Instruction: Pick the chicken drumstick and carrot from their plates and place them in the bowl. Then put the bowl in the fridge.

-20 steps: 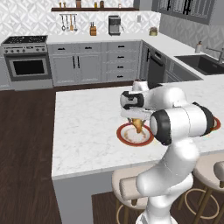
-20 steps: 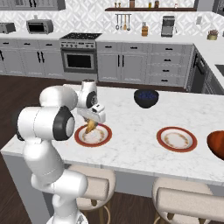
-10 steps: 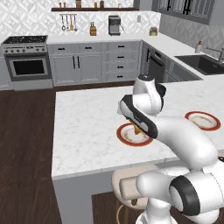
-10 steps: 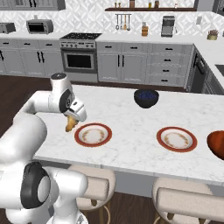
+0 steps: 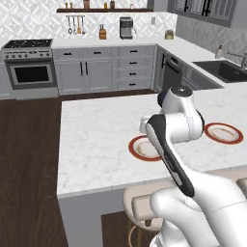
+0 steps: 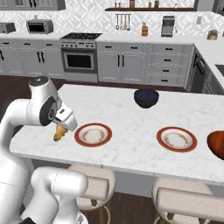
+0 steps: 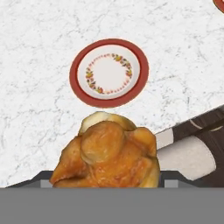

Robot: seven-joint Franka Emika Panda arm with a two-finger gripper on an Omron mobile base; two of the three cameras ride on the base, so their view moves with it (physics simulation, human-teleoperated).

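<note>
Apparently no writing; end effector (image 6: 60, 130) grips chicken drumstick (image 7: 107, 157).

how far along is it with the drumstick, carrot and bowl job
Done: the golden-tan chicken drumstick is lifted off its red-rimmed round plate. In hand: the end effector carries it beside that plate. Left: drop it in the reddish-brown bowl, then the fridge.

The chicken drumstick (image 7: 107, 157) sits between the fingers of the gripper (image 6: 61, 130), lifted above the island counter (image 6: 131, 144). Ahead of the fingers in the hand view, a plate (image 7: 109, 72) lies flat on the counter. In the right base view that plate (image 6: 92, 134) is just right of the fingers, a second plate (image 6: 176, 139) farther right, the bowl (image 6: 217, 145) beyond it, and a dark bowl (image 6: 146, 98) behind them.
</note>
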